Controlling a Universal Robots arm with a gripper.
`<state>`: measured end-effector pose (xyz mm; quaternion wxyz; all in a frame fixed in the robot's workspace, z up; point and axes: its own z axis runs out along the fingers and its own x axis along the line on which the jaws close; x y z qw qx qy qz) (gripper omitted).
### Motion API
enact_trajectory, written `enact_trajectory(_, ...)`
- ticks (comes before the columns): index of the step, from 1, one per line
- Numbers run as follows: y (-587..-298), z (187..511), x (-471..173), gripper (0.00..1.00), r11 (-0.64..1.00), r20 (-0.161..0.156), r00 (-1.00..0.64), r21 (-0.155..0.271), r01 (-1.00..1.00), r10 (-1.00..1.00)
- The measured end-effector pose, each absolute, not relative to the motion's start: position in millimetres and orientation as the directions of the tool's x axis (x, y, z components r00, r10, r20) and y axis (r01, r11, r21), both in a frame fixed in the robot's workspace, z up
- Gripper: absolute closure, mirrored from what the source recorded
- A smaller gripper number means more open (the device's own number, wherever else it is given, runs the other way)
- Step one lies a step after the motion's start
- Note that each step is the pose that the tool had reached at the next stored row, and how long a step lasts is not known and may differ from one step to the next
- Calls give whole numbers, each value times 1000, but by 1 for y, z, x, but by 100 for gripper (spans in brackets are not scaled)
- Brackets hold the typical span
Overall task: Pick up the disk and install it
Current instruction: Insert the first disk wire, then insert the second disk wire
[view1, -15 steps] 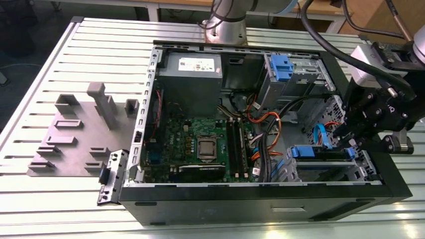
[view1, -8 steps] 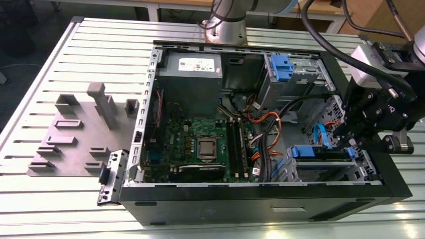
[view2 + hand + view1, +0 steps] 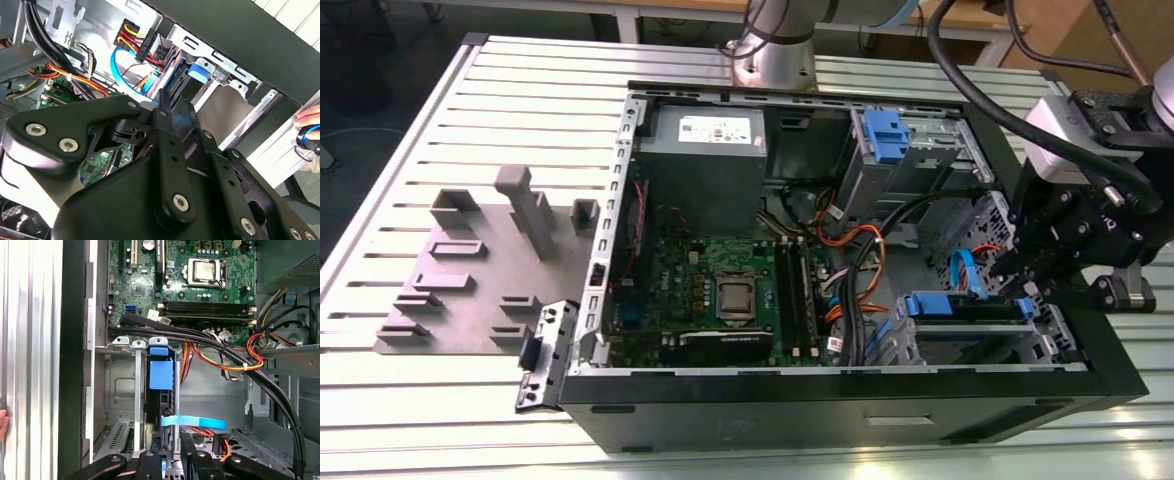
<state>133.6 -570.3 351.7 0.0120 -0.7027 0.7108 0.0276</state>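
The disk (image 3: 161, 375) sits upright in its bay; the end effector (image 3: 170, 460) behind it looks narrow, possibly empty

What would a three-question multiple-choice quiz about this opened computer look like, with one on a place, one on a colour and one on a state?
1. Where is the disk?
A) on the table outside the case
B) in the drive bay inside the case
C) on top of the power supply

2. What colour is the disk's front tab?
A) red
B) green
C) blue

3. How is the computer case?
A) lying with its side open
B) closed by a side panel
C) wrapped in plastic

Answers:
1. B, as the first wrist view shows the disk sitting between the bay's metal rails.
2. C, as the tab is plainly blue in the first wrist view and the exterior view.
3. A, as the motherboard and cables lie bare in the exterior view.
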Motion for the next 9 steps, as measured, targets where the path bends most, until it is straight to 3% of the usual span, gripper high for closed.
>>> enact_trajectory(9, -570, 352, 134, 71, 11, -57, -12, 22, -1000, -998)
